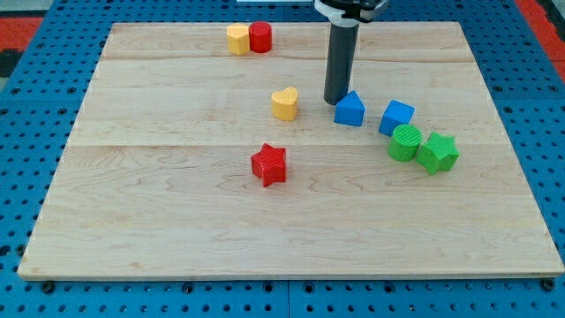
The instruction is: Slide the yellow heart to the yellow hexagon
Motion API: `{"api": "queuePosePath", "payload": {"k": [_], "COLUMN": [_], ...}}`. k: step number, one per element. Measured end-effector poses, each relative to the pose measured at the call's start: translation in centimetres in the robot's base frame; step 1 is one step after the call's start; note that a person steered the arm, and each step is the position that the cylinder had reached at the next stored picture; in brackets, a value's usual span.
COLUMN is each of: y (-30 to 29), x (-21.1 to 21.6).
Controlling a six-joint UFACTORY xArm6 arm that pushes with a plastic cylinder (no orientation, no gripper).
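Observation:
The yellow heart point(284, 103) lies near the board's middle. The yellow hexagon point(237, 39) sits near the view's top, touching a red cylinder point(260, 37) on its right. My tip point(335, 100) is on the board to the right of the yellow heart, with a gap between them, and right beside the left edge of a blue block point(350, 109).
A red star point(269, 164) lies below the heart. A blue cube point(396, 117) sits to the right of the first blue block. A green cylinder point(406, 142) and a green star point(438, 152) touch at the right. The wooden board point(159, 194) rests on a blue pegboard.

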State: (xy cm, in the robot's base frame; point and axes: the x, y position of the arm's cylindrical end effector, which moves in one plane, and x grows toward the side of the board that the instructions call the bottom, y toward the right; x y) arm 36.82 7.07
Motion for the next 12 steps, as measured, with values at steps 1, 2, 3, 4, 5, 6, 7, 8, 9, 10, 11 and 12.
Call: {"api": "queuePosePath", "payload": {"k": [1, 2, 3, 4, 5, 6, 7, 8, 9, 10, 11, 12], "y": [-2.0, 0.7, 2.2, 0.9, -6.4, -14.8, -16.2, -11.5, -9.6, -12.4, -13.1, -14.8], "x": [2.2, 2.9, 2.9, 2.9, 2.9, -0.2, -0.2, 0.6, -1.9, -6.0, -6.5, -4.8]}}
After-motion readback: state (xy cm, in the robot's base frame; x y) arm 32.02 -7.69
